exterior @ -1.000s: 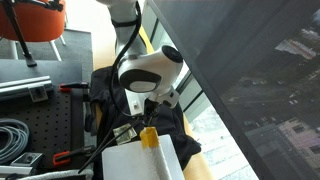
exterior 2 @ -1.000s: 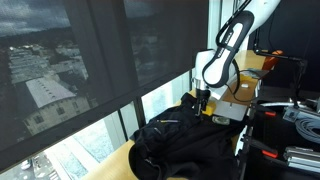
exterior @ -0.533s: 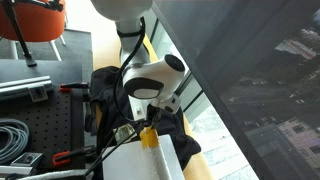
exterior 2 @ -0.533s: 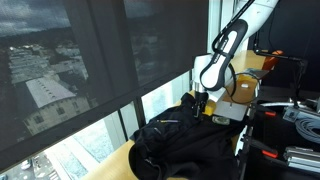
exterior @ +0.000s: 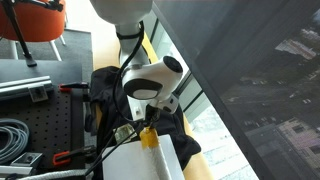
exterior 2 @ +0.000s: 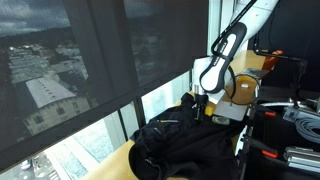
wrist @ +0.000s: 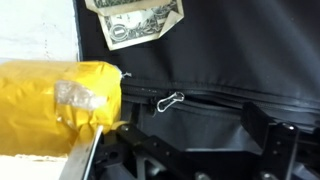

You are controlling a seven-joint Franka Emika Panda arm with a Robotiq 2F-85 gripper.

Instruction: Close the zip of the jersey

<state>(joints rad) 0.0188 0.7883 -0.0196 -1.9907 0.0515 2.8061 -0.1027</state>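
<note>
Zip [wrist: 240, 98] shows as a dark seam across the black jersey [wrist: 240, 50] in the wrist view, and its small silvery pull tab [wrist: 170, 100] lies flat just beside the yellow piece [wrist: 60, 95] that sits against the white box [exterior: 140, 160]. I have the gripper [wrist: 185, 135] hovering low over the cloth with its jaws wide and nothing between them. To do this well, I judge I should come down so the tab alone sits between the fingers and pinch the metal, not the fabric. Then I should draw along the seam, low and steady. The jersey is loose and rumpled, so it will likely bunch or drag if I pull fast. I cannot tell from here which way closes the teeth. The yellow piece crowds one side of the approach, and a banknote [wrist: 135, 20] rests on the cloth near the seam. The jersey [exterior 2: 185, 140] is heaped on a pale wooden tabletop [exterior 2: 112, 166] along tall windows with dark mesh blinds, a city below. A black perforated board [exterior: 40, 120] with coiled cables [exterior: 12, 135] lies alongside, and an orange chair [exterior: 35, 20] stands behind.
</note>
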